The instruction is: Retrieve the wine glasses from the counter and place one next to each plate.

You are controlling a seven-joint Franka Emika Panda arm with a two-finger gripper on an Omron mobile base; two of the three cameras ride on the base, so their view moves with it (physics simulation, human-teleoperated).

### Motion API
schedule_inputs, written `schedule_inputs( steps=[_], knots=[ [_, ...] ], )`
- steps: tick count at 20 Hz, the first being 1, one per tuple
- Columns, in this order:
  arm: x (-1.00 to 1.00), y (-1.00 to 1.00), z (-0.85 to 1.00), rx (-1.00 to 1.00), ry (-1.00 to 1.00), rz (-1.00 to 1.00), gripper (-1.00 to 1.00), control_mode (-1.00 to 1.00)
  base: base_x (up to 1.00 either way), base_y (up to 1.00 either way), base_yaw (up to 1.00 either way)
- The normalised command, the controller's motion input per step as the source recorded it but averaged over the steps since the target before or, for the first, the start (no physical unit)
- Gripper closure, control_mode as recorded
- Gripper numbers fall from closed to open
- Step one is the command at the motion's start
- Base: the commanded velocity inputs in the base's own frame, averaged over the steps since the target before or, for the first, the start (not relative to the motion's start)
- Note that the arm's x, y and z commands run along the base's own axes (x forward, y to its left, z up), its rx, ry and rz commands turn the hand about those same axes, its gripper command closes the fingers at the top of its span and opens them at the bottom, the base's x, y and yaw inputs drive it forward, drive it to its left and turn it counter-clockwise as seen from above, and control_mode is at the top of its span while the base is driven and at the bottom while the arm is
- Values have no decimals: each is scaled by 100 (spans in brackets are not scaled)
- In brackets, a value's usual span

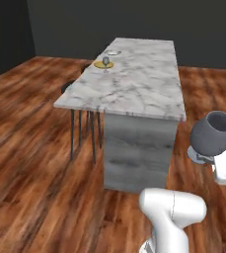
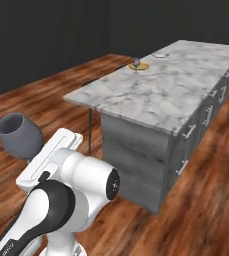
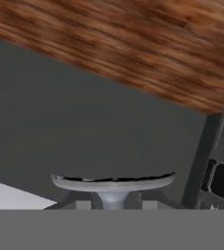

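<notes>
Currently a wine glass is carried clear of the surface, at about four o'clock from it in the left base view, the claw clamped on its stem. Being top-heavy, smooth and brittle, it is best held low on the stem.
</notes>
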Motion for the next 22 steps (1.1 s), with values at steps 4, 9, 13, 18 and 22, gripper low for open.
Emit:
schedule_inputs(
  steps=[4,9,13,18,22],
  knots=[
    [0,0,0,0,0,0,100,100,100,100,-20],
    [0,0,0,0,0,0,100,100,100,100,-2],
    [0,0,0,0,0,0,100,100,100,100,0],
    [0,0,0,0,0,0,100,100,100,100,0],
    [0,0,0,0,0,0,100,100,100,100,0]
  ],
)
